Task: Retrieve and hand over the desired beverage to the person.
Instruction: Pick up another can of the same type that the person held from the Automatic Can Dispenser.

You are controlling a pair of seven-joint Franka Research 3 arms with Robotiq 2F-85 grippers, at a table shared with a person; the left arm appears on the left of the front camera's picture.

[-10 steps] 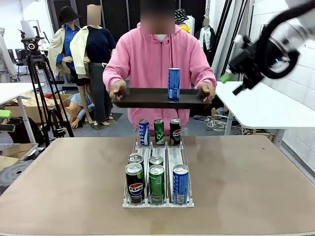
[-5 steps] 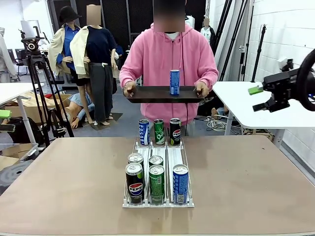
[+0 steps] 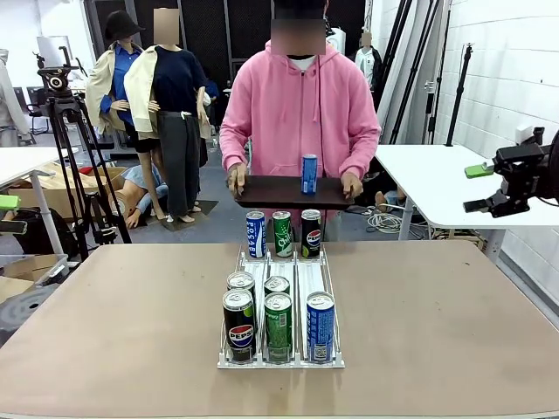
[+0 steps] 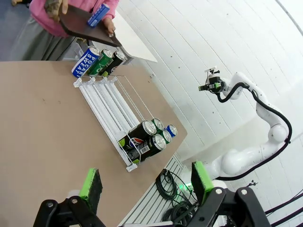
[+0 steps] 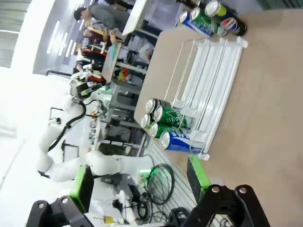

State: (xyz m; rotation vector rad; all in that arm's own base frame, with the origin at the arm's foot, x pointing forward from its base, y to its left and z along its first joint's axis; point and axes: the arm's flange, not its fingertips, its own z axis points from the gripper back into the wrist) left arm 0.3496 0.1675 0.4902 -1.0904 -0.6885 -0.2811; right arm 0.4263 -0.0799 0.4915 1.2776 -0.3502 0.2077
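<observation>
Evidently the blue can stands on the tray the person holds beyond the tabletop. With the left gripper and right gripper fingers spread and empty, we should park both arms clear.

— How much of the person is covered?
— The legs are behind the far edge of the tabletop, and the tray crosses the waist. In the left wrist view the picture's edge cuts the person off just above the tray.
— The blue can on that tray?
— Its print is too small to read.
— And nearer?
— The two middle cans show their tops; the front cans hide their bodies. At the right, the arm behind the right gripper runs off the edge.
</observation>
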